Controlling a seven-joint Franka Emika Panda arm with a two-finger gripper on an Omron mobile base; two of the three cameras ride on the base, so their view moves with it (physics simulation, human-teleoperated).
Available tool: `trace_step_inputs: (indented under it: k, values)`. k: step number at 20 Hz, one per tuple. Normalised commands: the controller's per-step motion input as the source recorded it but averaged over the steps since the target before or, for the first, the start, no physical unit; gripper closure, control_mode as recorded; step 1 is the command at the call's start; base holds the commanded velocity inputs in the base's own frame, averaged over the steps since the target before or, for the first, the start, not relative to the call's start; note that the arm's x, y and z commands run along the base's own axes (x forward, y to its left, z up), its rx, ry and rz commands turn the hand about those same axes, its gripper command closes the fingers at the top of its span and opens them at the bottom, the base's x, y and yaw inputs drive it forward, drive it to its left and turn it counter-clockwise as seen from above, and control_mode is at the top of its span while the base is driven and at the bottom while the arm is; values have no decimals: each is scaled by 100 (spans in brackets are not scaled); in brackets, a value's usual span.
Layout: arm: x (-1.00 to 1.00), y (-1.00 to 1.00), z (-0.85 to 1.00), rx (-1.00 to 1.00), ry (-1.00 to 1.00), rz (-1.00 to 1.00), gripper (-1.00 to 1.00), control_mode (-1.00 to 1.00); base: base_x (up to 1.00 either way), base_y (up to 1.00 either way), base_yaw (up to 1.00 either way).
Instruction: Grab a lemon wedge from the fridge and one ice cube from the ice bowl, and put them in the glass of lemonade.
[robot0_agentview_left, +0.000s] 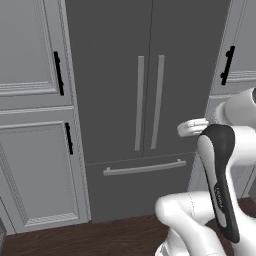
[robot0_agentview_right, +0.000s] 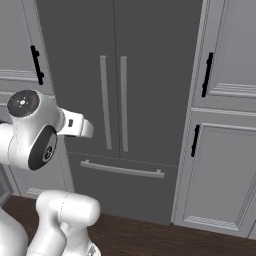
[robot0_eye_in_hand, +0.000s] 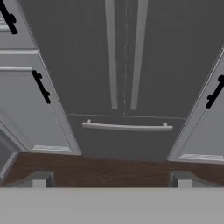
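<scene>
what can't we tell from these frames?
- Fridge interior, and any lemon wedge in it: hidden in all three views by the closed doors.
- Fridge top: cut off by the upper edge of both base views and the hand view.
- Gripper: the hand view shows just the two tips, wide apart, at the bottom edge; the rest is out of frame.
- Cabinets contents: hidden behind shut doors.

Closed fridge (robot0_agentview_left: 145, 90) doors bar the pincer (robot0_eye_in_hand: 111, 183).
</scene>
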Motion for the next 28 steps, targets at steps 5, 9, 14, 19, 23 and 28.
trace_step_inputs:
  k: [5, 9, 14, 19, 23, 28]
  values:
    - [84, 1, 13, 0, -10, 0, -100, -100, 0, 0, 0]
    - [75, 1, 14, 0, 0, 0, -100, -100, 0, 0, 0]
    - [53, -1, 3, 0, 0, 0, -100, -100, 0, 0, 0]
    - [65, -23, 0, -1, 6, -9, -100, -100, 0, 0, 0]
    - [57, -11, -10, -1, 7, -20, -100, -100, 0, 0, 0]
    - [62, 0, -12, 0, 4, -18, -100, -100, 0, 0, 0]
